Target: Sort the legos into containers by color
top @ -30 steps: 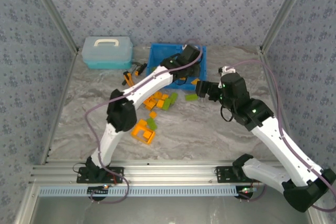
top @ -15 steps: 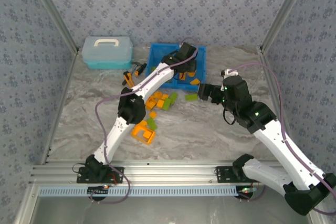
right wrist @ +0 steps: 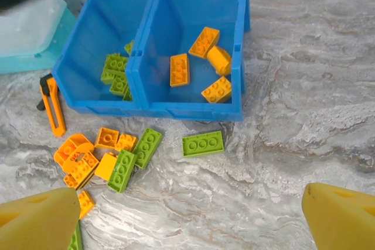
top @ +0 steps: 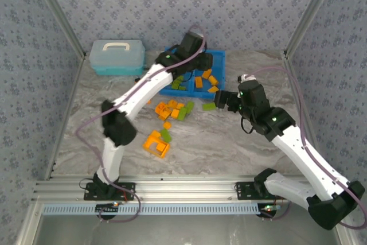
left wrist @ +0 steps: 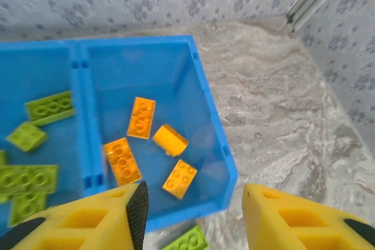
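Overhead, unsorted legos (top: 172, 109) are seen mid-frame below the blue bin (top: 223, 66); at the left wrist, orange bricks (left wrist: 142, 118) lie in its right compartment (left wrist: 146, 68), green bricks (left wrist: 50, 108) in its left, the left gripper (left wrist: 192, 219) spread, empty. At the right wrist, a stray green brick (right wrist: 203, 143) is left outside; the right gripper (right wrist: 190, 215) is spread.

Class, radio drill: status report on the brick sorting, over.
Left gripper open, empty, above bin. Right gripper open, empty, above loose green brick. Four orange bricks binned; pile on table unsorted. Nothing blocking that brick.
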Available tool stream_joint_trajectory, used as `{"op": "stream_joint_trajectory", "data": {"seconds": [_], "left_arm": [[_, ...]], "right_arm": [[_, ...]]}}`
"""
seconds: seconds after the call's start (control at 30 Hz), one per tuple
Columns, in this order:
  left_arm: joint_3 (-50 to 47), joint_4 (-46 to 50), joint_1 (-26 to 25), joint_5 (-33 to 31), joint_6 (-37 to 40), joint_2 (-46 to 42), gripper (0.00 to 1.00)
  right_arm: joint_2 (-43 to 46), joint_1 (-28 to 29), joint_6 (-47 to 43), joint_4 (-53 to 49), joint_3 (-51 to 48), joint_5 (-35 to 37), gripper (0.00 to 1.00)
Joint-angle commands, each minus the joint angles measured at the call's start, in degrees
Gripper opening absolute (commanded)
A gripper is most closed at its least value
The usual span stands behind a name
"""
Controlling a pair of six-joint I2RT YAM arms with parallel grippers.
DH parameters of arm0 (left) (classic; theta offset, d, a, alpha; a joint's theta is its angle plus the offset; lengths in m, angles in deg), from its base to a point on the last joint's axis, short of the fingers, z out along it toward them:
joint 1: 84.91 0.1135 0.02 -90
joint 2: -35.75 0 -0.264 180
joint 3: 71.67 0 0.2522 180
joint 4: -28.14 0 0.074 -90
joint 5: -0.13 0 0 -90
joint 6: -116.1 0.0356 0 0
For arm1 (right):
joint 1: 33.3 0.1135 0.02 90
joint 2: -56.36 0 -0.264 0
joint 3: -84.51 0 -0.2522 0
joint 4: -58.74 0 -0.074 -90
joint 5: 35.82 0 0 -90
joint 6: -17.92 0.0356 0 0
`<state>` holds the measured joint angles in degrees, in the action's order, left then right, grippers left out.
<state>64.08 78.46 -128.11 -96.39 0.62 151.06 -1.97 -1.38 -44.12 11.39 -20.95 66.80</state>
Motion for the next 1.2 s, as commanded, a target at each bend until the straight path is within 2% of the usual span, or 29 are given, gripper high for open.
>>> {"op": "stream_joint_trajectory", "data": {"seconds": [0.0,0.13,0.23,0.37,0.47,0.6,0.73,0.93,1.1,1.17], "left_arm": [[-16.5,-4.2,0.0,-4.4,0.1,-12.1,0.49],[-32.7,3.8,0.0,-9.9,-10.1,-23.1,0.51],[-44.0,11.6,-0.3,-12.0,-26.3,-31.3,0.57],[-59.9,12.6,-0.8,-3.9,-47.7,-40.2,0.68],[-67.7,8.8,-1.8,2.8,-55.0,-42.4,0.79],[-70.0,9.8,-2.8,6.1,-59.2,-40.7,0.99],[-72.9,8.3,-3.1,8.9,-61.9,-38.2,0.99],[-74.5,4.8,-2.6,7.4,-60.2,-33.2,0.99],[-74.5,5.6,-2.0,5.2,-58.4,-30.0,0.99],[-74.7,6.0,-1.8,4.3,-57.8,-29.3,0.94]], "right_arm": [[-3.1,-0.3,-1.0,2.6,-0.2,-2.8,1.00],[-6.8,-0.4,-1.6,5.2,0.3,-4.4,1.00],[-9.9,-0.7,-2.2,6.6,1.4,-5.6,1.00],[-13.6,-1.1,-2.4,8.6,2.4,-8.1,1.00],[-15.5,-1.1,-2.2,8.9,3.2,-9.6,1.00],[-15.9,-1.1,-2.3,8.5,3.3,-10.1,1.00],[-14.9,-1.1,-2.5,7.9,2.8,-9.4,1.00],[-14.2,-1.2,-2.2,7.7,2.2,-9.1,1.00],[-13.3,-1.2,-2.4,6.9,2.1,-8.4,1.00],[-13.1,-1.2,-2.4,6.8,2.1,-8.2,1.00]]}}
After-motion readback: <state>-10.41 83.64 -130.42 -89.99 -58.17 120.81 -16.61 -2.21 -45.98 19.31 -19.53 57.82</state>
